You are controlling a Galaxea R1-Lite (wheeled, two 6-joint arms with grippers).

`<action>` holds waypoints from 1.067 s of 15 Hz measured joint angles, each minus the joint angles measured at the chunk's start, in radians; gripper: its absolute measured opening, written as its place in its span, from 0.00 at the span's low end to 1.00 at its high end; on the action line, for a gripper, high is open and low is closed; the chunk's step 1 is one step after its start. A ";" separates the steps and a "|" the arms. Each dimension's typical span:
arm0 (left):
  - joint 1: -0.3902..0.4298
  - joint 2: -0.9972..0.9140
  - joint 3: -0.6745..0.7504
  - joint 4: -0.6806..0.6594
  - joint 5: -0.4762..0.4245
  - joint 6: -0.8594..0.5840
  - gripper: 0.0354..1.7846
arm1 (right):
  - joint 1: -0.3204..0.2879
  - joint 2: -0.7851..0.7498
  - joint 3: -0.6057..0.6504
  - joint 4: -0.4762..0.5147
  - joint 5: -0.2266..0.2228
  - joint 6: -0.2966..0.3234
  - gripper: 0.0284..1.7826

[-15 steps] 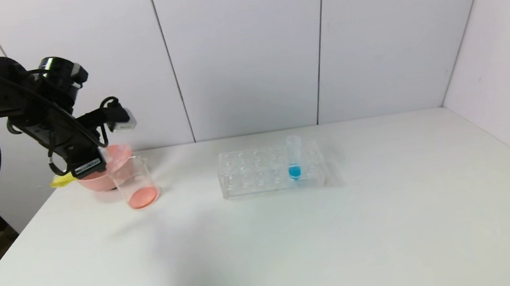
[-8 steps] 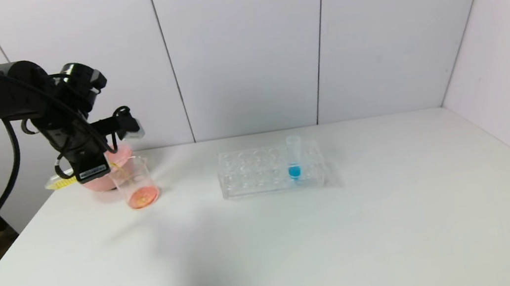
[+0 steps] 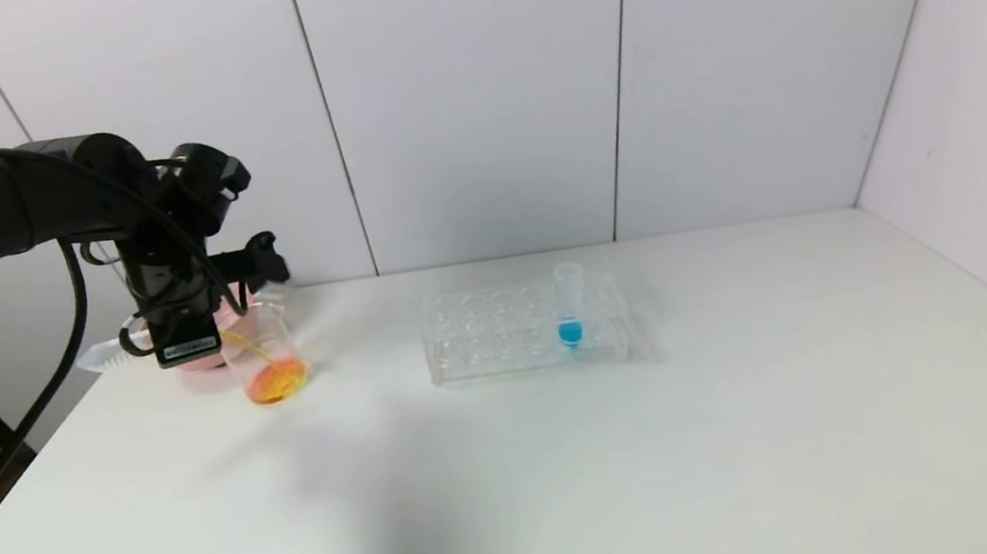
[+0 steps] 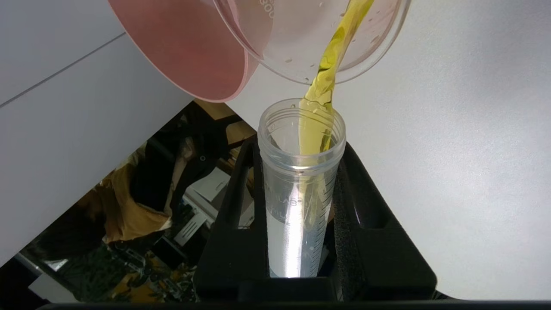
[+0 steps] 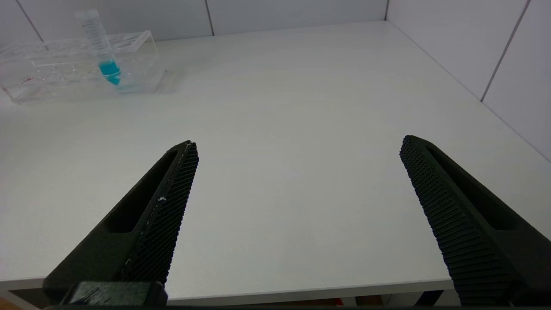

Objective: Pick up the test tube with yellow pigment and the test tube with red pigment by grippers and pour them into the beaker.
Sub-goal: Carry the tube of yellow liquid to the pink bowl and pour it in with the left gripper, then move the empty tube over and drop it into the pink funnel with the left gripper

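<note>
My left gripper [image 3: 182,338] is shut on the test tube with yellow pigment [image 3: 110,354] and holds it tipped nearly level, mouth over the beaker [image 3: 264,348]. In the left wrist view the tube [image 4: 297,206] sits between both black fingers [image 4: 357,202], and a yellow stream [image 4: 329,69] runs from its mouth into the beaker [image 4: 284,38]. The tube's bottom end looks clear. The beaker holds orange-red liquid [image 3: 278,381] streaked with yellow. The test tube with red pigment is out of view. My right gripper [image 5: 297,150] is open and empty, raised near the table's front edge.
A pink bowl [image 3: 199,365] stands just behind the beaker, close to my left gripper; it also shows in the left wrist view [image 4: 181,47]. A clear tube rack [image 3: 503,343] at mid table holds a blue-bottomed tube [image 3: 569,310]. The table's left edge is near the beaker.
My left arm has moved right and tipped the tube further. The yellow liquid has left the tube's bottom and streams into the beaker, whose liquid went from pink-red to orange.
</note>
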 joint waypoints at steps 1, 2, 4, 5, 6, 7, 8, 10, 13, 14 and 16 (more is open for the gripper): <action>-0.003 0.001 0.000 -0.001 0.013 0.001 0.23 | 0.000 0.000 0.000 0.000 0.000 0.000 0.96; -0.004 0.001 0.000 0.000 0.019 0.001 0.23 | 0.000 0.000 0.000 0.000 0.000 0.000 0.96; -0.005 0.001 0.000 0.007 0.029 0.003 0.23 | 0.000 0.000 0.000 0.000 0.000 0.000 0.96; -0.006 0.000 0.002 0.010 0.032 0.003 0.23 | 0.000 0.000 0.000 0.000 0.000 0.000 0.96; -0.009 0.000 0.002 0.012 0.033 0.003 0.23 | 0.000 0.000 0.000 0.000 0.000 0.000 0.96; -0.013 -0.002 0.003 0.012 0.032 0.003 0.23 | 0.000 0.000 0.000 0.000 0.000 0.000 0.96; -0.014 -0.003 0.003 0.012 0.033 0.002 0.23 | 0.000 0.000 0.000 0.000 0.000 0.000 0.96; -0.013 -0.007 0.003 0.013 0.032 0.001 0.23 | 0.000 0.000 0.000 0.000 0.000 0.000 0.96; -0.013 -0.021 0.005 0.017 0.010 -0.007 0.23 | 0.000 0.000 0.000 0.000 0.000 0.000 0.96; -0.009 -0.032 0.005 0.022 -0.015 -0.011 0.23 | 0.000 0.000 0.000 0.000 0.000 0.000 0.96; 0.014 -0.066 0.006 0.027 -0.127 -0.017 0.23 | 0.000 0.000 0.000 0.000 0.000 0.000 0.96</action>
